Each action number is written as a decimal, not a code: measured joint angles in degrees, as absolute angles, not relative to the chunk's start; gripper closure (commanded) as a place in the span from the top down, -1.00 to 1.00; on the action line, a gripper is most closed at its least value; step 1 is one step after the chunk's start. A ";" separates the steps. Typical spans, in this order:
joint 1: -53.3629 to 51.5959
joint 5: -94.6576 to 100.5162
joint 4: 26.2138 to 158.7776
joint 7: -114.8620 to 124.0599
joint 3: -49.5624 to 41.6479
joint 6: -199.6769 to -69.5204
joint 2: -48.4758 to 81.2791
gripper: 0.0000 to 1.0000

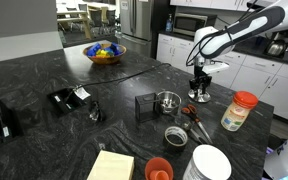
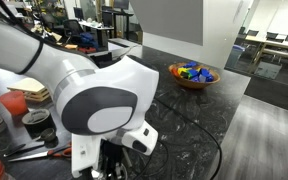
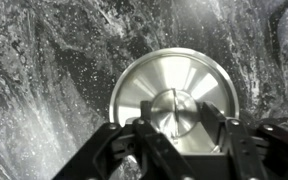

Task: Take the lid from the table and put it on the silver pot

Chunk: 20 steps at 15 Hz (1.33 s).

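gripper (image 3: 176, 128): held open, jaws set either side of the knob (image 3: 174, 108), contact not discernible | lid (image 3: 172, 72): laid flat on the table (image 3: 44, 60), directly beneath | silver pot (image 1: 168, 101): seen near, beside the gripper, in an exterior view

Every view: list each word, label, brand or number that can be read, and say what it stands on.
None can be read in any view.
Clear jar with the red cap, exterior view: any print on its side is too small to read.
Lid, wrist view: bare metal, no marking shows.
Robot arm's white casing, exterior view: no lettering shows.
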<state>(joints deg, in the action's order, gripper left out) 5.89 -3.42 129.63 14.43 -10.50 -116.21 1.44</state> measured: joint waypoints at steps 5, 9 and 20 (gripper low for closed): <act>5.88 -3.68 129.52 15.39 -9.92 -116.18 1.15 -1.00; 5.91 -3.75 129.69 15.46 -9.92 -116.19 1.45 -0.98; 5.83 -3.88 128.13 15.35 -9.31 -111.54 -3.59 -0.98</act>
